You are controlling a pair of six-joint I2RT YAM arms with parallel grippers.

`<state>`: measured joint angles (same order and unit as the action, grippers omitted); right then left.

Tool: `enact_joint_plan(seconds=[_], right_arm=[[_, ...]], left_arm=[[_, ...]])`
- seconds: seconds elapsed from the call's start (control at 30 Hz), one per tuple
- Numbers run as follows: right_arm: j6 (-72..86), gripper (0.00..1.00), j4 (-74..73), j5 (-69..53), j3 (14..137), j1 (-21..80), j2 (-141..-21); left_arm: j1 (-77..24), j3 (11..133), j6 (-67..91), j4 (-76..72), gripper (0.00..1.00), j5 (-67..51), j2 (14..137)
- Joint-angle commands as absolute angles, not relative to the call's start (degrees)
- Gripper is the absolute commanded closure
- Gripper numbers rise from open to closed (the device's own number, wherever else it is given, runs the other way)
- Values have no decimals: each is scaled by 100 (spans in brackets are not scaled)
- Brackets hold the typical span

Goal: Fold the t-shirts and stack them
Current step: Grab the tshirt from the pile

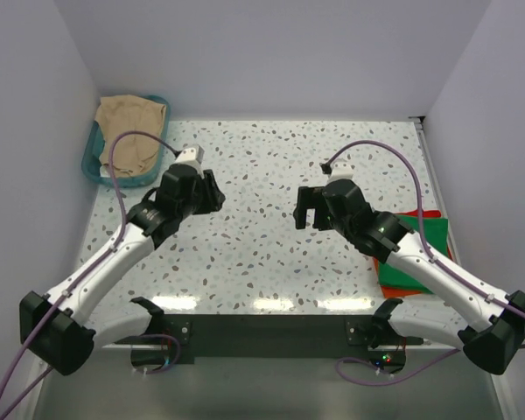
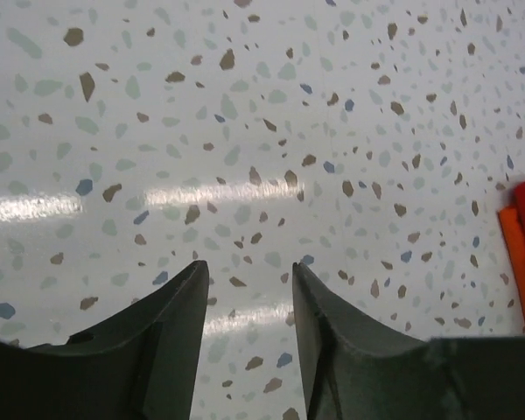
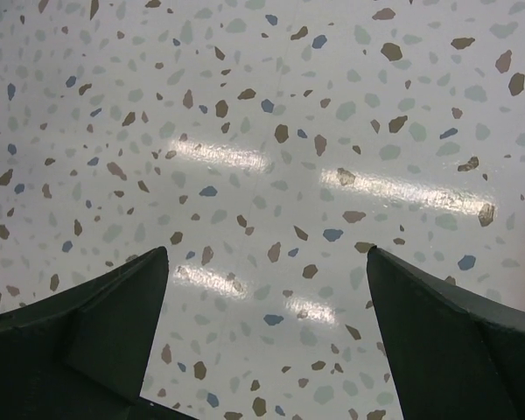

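- Speckled tabletop (image 1: 262, 149) fills the space between plain white walls (image 1: 271, 52), with bright strips of light reflected on it near my bases.
- My left end effector (image 1: 217, 194) hangs over the left-centre of the tabletop. In the left wrist view its two dark fingers (image 2: 171, 350) stand apart with a modest gap, and only bare speckled surface shows between them.
- My right end effector (image 1: 308, 214) hangs over the centre-right, pointing toward the left one. Its fingers (image 3: 96, 341) are spread wide and grip nothing.
- The two end effectors are well apart from each other, and neither touches any cloth.
- A tan t-shirt (image 1: 131, 131) sits bunched up inside a teal basket (image 1: 89, 160) in the far left corner, spilling over its rim.
- A green t-shirt (image 1: 401, 278) lies at the right side near the front edge, partly hidden beneath my right arm.
- A red-orange t-shirt (image 1: 424, 213) lies under the green one, showing only around its edges. It also shows at the right border of the left wrist view.
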<state>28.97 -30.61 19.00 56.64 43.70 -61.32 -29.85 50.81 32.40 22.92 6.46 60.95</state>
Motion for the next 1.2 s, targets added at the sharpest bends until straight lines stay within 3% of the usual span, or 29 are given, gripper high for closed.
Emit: enact_joint_plan(seconds=[0.0, 0.47, 0.87, 1.0, 1.17], right_arm=[[2742, 1, -2927, 1635, 5722, 4359, -6064], [2716, 1, -2356, 422, 5713, 4359, -6635], [2391, 1, -2206, 115, 5801, 4368, -7145], [2391, 1, -2092, 27, 5678, 4359, -7189], [2417, 1, -2021, 9, 5625, 4359, -7198]], left_arm=[[-2507, 6098, 3357, 2337, 50, 1396, 6722], [1079, 8322, 3129, 1688, 32, 1521, 9754], [1336, 10072, 2962, 1986, 25, 1599, 12409], [1345, 10151, 3015, 1995, 30, 1617, 12717], [1345, 10125, 3015, 1987, 55, 1600, 12858]])
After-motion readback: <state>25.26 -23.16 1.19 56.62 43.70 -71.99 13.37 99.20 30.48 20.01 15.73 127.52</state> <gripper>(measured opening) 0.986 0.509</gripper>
